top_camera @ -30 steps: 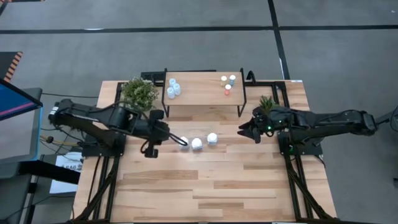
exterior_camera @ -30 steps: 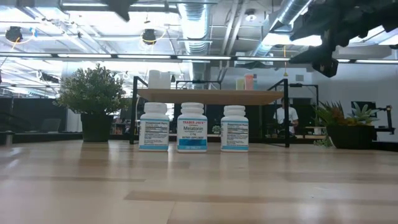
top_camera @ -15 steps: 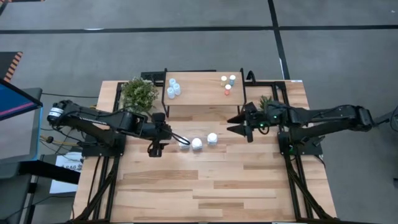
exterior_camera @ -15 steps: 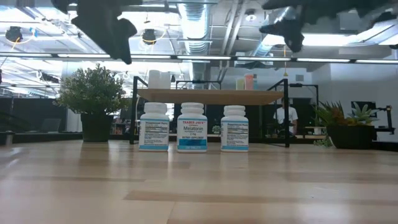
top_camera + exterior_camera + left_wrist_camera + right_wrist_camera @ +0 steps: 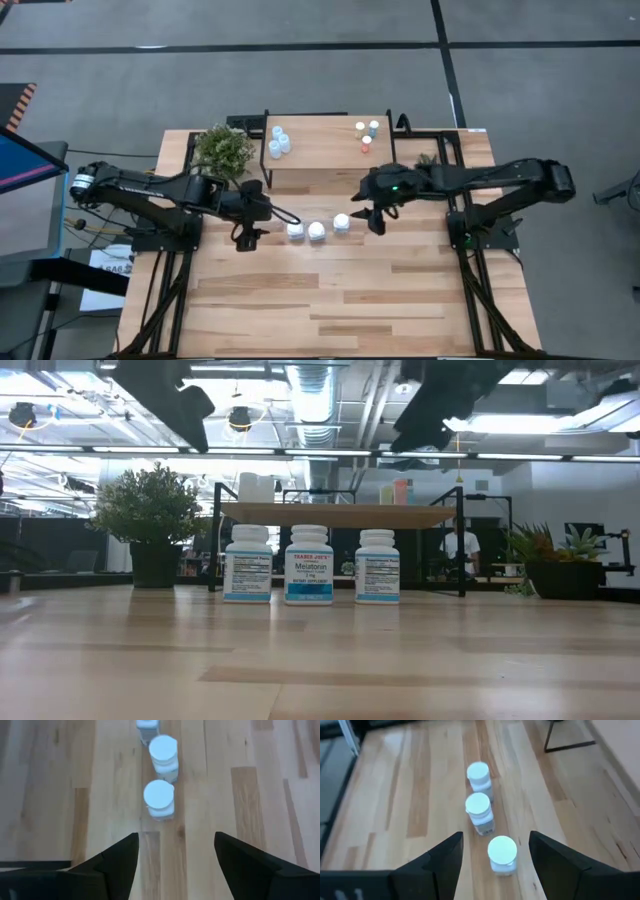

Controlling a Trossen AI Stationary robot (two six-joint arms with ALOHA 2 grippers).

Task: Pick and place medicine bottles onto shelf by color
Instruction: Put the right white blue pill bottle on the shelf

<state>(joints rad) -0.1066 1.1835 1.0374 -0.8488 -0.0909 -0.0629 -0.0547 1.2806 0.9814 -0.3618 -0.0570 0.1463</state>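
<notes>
While three pale-blue translucent bottles (image 5: pixel 277 143) and three tiny capped bottles (image 5: pixel 366 134) are occupying the light-wood shelf (image 5: pixel 325 150), leaving three chunky white bottles (image 5: pixel 317 229) mid-bench, flanked by left end effector (image 5: pixel 247 240) and right end effector (image 5: pixel 369 221), both apart, empty.

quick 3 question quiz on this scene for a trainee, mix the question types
1. True or false: the three white bottles stand on the shelf.
2. Which bottle is the right gripper nearest? A the left one, B the middle one, C the right one.
3. Fill in: the left gripper has its fingers ____.

Key: 1 false, they stand in a row on the table in front of the shelf. 2 C. 3 open, empty.
</notes>
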